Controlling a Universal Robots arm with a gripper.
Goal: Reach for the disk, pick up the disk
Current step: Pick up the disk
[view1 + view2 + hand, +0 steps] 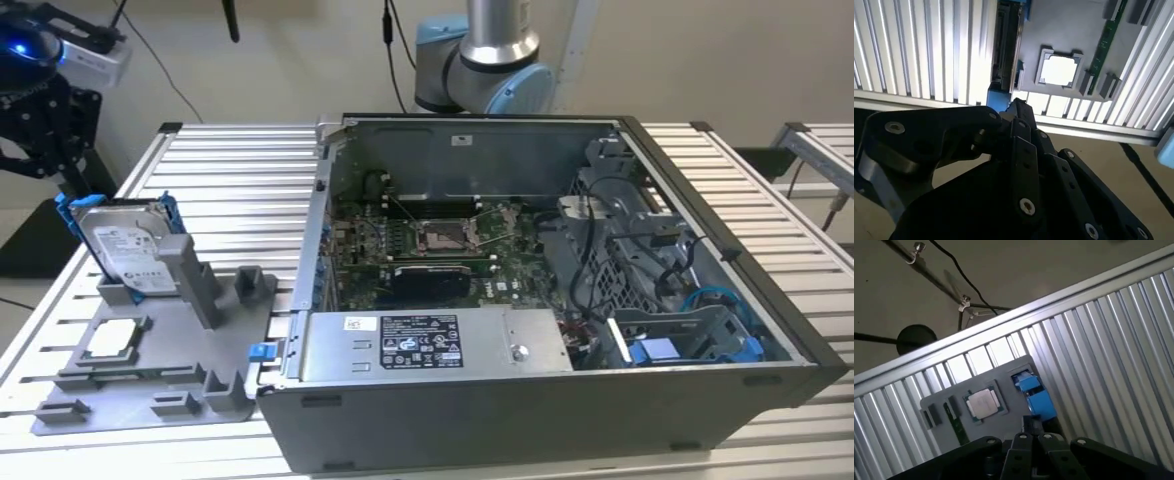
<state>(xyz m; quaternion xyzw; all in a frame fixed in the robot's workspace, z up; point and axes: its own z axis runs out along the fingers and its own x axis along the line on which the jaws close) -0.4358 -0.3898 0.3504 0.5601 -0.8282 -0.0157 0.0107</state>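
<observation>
white-labelled disk [130,245] upright in grey holder [134,388]

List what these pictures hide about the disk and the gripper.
- Exterior view: the disk has its lower end sunk in the grey holder; the gripper is cut off by the view's left edge.
- Second wrist view: the disk stands edge-on, its label unseen and its near end behind the gripper.

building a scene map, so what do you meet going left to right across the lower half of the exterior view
disk → small blue tab → labelled power supply → blue bracket; the last two sit inside the open computer case
</observation>
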